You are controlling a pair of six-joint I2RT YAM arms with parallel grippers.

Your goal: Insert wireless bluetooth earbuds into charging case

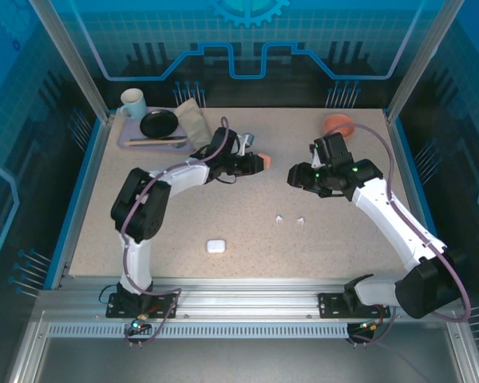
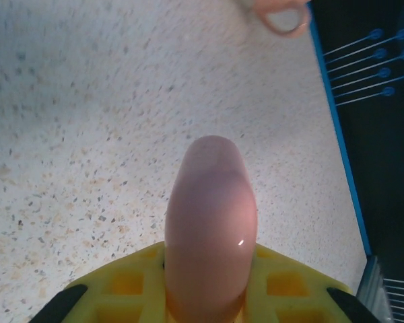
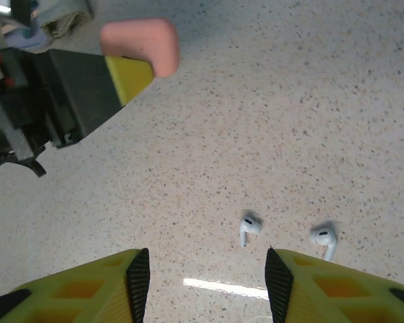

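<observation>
- The left hand [image 1: 250,164] is clamped on a salmon-pink case [image 2: 211,229], whose rounded shell sticks out past the yellow fingers [image 2: 289,289] and is held off the counter [image 1: 184,215]; whether its lid is open cannot be told
- The right hand [image 3: 202,276] is empty, its jaws part-way apart with bare counter between them; it hovers facing the left hand, near it but not touching
- Just ahead of the right hand's fingertips lie the first white earbud [image 3: 248,227] and the second white earbud [image 3: 323,237], side by side but apart, each flat on the counter with its stem towards that hand
- The white case [image 1: 215,246] sits nearer the arm bases, well apart from both buds; it looks shut, though it is too small to be sure
- The buds are likely very light, hard and glossy, so a pinch that lands off-centre could flick one away or send it skidding; the safer hold is probably across the rounded head, with the stem left free to go down into its socket
- Each bud is tiny against the jaws, so the hand would need to narrow and come straight down over one bud alone
- At the far left corner a tray [image 1: 124,136] carries a mug [image 1: 132,102], a black plate [image 1: 159,123] and a cloth [image 1: 193,120]; a salmon round object [image 1: 338,124] lies at the far right
</observation>
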